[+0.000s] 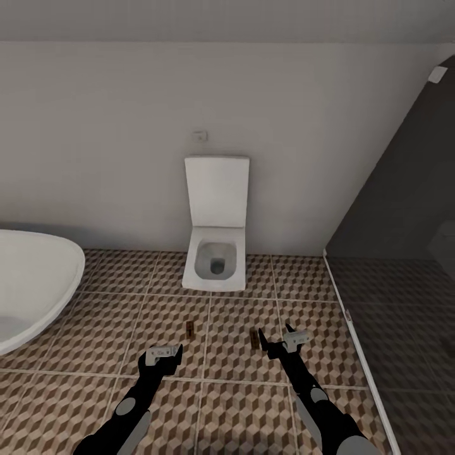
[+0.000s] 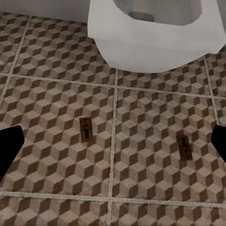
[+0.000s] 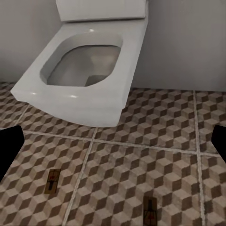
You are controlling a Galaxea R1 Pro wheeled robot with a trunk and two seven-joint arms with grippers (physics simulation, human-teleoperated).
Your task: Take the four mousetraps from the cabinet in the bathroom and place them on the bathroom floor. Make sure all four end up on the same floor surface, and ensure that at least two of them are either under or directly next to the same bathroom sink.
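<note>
Both the left gripper (image 1: 165, 354) and the right gripper (image 1: 278, 342) hover spread and empty over the bathroom floor (image 1: 95, 404). Between them, two mousetraps lie flat on the tiles, one (image 1: 190, 327) nearer the left, the other (image 1: 254, 338) just beside the right fingers. Beyond stands a white toilet (image 1: 215, 258), with a bathtub (image 1: 31, 278) at the left.

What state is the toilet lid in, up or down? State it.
Up. The toilet lid stands upright against the wall, and the open bowl shows below it, as in the right wrist view.
</note>
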